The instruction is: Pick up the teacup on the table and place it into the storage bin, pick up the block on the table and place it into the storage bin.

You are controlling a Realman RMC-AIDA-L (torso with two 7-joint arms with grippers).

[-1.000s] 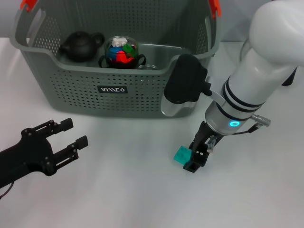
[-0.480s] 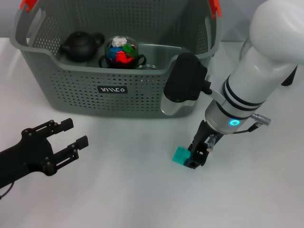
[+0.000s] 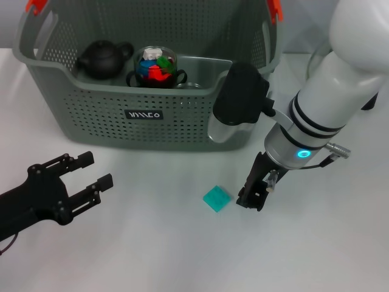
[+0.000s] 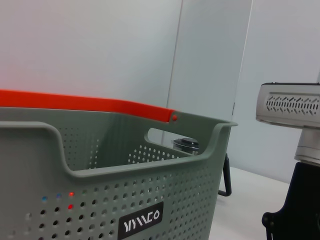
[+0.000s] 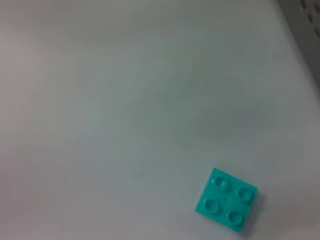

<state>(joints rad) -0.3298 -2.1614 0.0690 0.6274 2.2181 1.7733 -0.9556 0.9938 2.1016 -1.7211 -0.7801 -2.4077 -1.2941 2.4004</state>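
The block point(image 3: 216, 198), a teal square with four studs, lies flat on the white table; the right wrist view shows the block point(image 5: 227, 205) from above. My right gripper point(image 3: 250, 199) hovers just right of it, apart from it and holding nothing. The grey perforated storage bin point(image 3: 91, 97) stands at the back, and its wall point(image 4: 100, 210) fills the lower left of the left wrist view. No teacup shows on the table. A small clear glass rim point(image 3: 189, 86) sits inside the bin; I cannot tell if it is the teacup. My left gripper point(image 3: 92, 171) rests open at the front left.
Inside the bin are a black teapot point(image 3: 103, 58) and a glass jar with coloured pieces point(image 3: 156, 66). The right arm's black and white wrist point(image 3: 240, 103) hangs close to the bin's front right corner. White table surrounds the block.
The block has left the right gripper's tip, moved left and settled flat on the table. The right gripper has lifted slightly. The left arm has not moved.
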